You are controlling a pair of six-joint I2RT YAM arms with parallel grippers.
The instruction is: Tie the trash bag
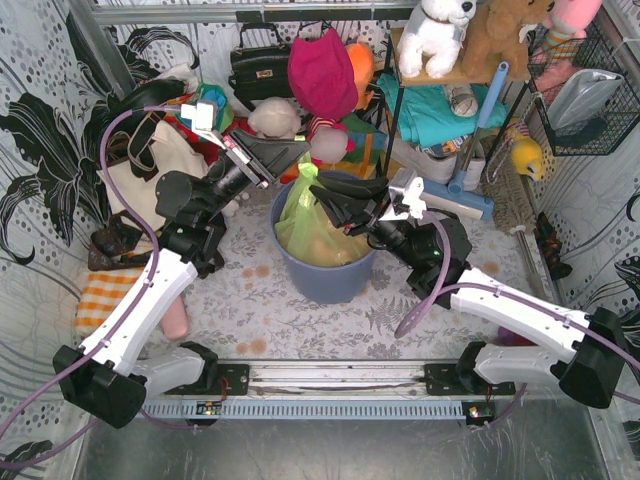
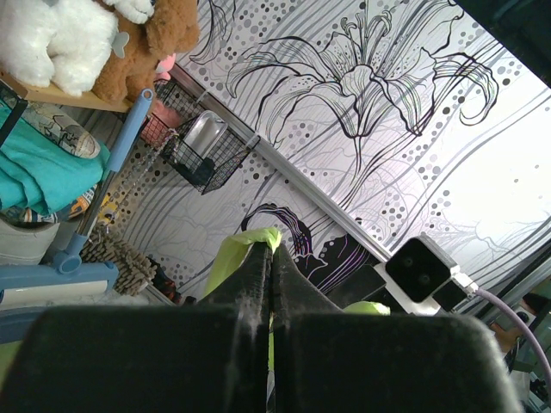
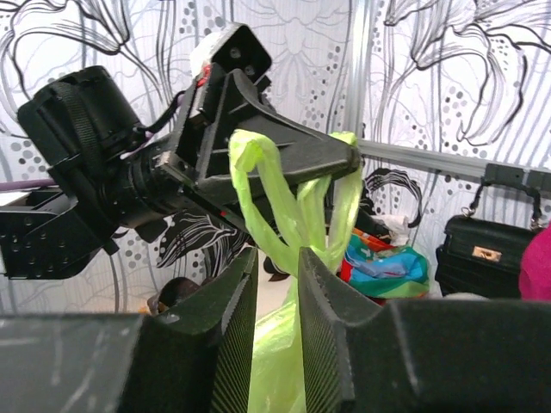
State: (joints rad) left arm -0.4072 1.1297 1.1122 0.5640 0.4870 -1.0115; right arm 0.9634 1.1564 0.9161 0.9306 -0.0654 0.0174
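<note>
**Scene.** A round blue-grey bin (image 1: 330, 278) stands mid-table on the flower-patterned table cover (image 1: 250, 310), between the two arms.

**Trash bag** (image 1: 300, 228). It sits in the bin with its green body bulging above the rim. Its top is gathered into a thin strand that rises toward the bin's far-left side.

**Left gripper** (image 1: 303, 153). It hangs above the bin's far-left rim, pointing right. In its own wrist view the jaws are pressed fully together, with a sliver of green film nipped at the very tip. The right wrist view shows the bag's handle loop (image 3: 250, 155) draped off that tip.

**Right gripper** (image 1: 325, 197). It sits just over the bag's top, pointing left, close beneath the left one. Its jaws are parted by a narrow gap and the strand runs up just ahead of their tips. The pads do not yet bear on the strand.

**Step in hand (our judgement).** The knot is being formed: the left gripper holds the loop up, and the right is placed to take the strand.

**Doing it well.**
- The left pinch should hold firm so the strand is taut.
- We would close the right gripper low on the strand, near the bag's body, to leave length for wrapping.
- Pull sideways rather than upward, or the bag may lift out of the bin.
- The film is thin, so load it gently.
- The two tips sit close together, so mind the clearance.
</note>
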